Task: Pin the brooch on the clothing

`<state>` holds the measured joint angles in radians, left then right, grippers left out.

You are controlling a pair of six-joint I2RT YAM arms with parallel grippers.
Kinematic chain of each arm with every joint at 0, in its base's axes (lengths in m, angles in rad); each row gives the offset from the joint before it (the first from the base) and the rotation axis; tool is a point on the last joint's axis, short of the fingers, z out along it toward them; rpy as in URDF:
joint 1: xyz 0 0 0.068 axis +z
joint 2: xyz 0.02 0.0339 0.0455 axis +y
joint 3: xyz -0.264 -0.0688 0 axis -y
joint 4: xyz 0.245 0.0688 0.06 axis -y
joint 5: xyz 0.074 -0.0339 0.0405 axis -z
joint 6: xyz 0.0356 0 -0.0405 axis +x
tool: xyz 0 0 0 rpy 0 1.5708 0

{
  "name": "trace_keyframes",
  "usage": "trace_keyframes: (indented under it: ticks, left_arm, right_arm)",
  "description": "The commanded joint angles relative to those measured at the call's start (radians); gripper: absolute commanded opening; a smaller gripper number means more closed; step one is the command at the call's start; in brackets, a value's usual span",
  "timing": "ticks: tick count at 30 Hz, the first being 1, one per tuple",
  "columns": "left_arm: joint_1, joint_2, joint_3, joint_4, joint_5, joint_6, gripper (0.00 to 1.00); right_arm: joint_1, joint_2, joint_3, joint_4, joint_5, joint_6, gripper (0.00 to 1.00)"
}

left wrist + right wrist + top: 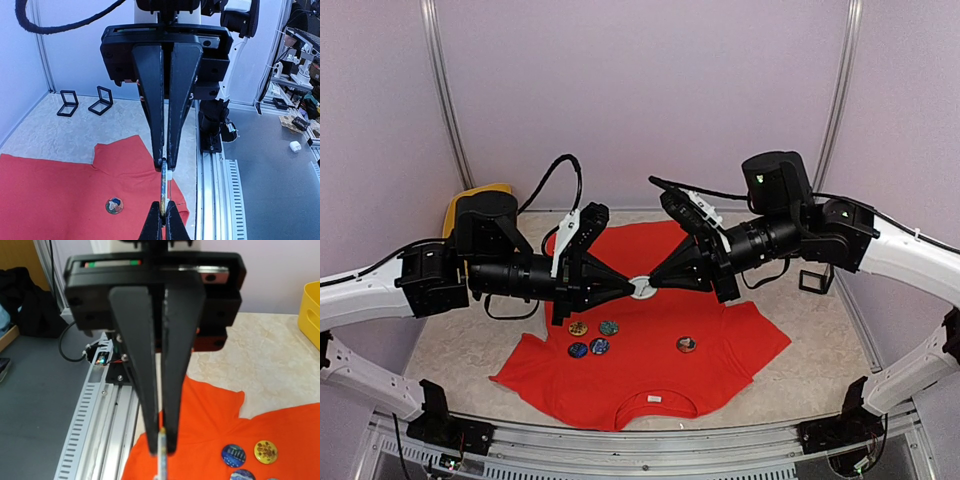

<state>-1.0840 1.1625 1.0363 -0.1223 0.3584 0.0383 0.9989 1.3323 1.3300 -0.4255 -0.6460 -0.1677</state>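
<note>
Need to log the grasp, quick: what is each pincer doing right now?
Left pincer: closed, holding the brooch by its edge.
Right pincer: closed, holding the same brooch from the opposite side.

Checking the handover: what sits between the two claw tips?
A round brooch, gripped by the left claw and the right claw from opposite sides, above the red T-shirt. The top external view shows it best.

Left arm (380,290) and right arm (910,250) are white shells with chunky black joint housings, black cables (555,175) looping off them. Left gripper (628,287) and right gripper (655,283) are mostly black: boxy body, two long tapered fingers (150,100). Tiny green dot on the round housing (775,180) at 2 o'clock, top view.
</note>
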Motion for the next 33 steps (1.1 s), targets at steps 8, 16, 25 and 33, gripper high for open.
trace_keyframes:
  ticks: [8,16,25,33]
  left_arm:
    - [-0.065,-0.078,-0.144,0.341,-0.107,-0.032,0.0]
    - [-0.095,-0.098,-0.187,0.419,-0.126,-0.025,0.0]
    - [-0.096,-0.083,-0.188,0.432,-0.135,-0.017,0.0]
    - [-0.097,-0.079,-0.191,0.433,-0.111,-0.014,0.0]
  right_arm:
    - [0.015,-0.081,-0.133,0.253,0.14,0.095,0.91]
    - [0.016,-0.146,-0.381,0.835,0.04,0.338,0.98]
    - [0.036,-0.102,-0.4,0.913,0.087,0.36,0.82]
    - [0.038,-0.096,-0.379,0.834,0.137,0.326,0.8]
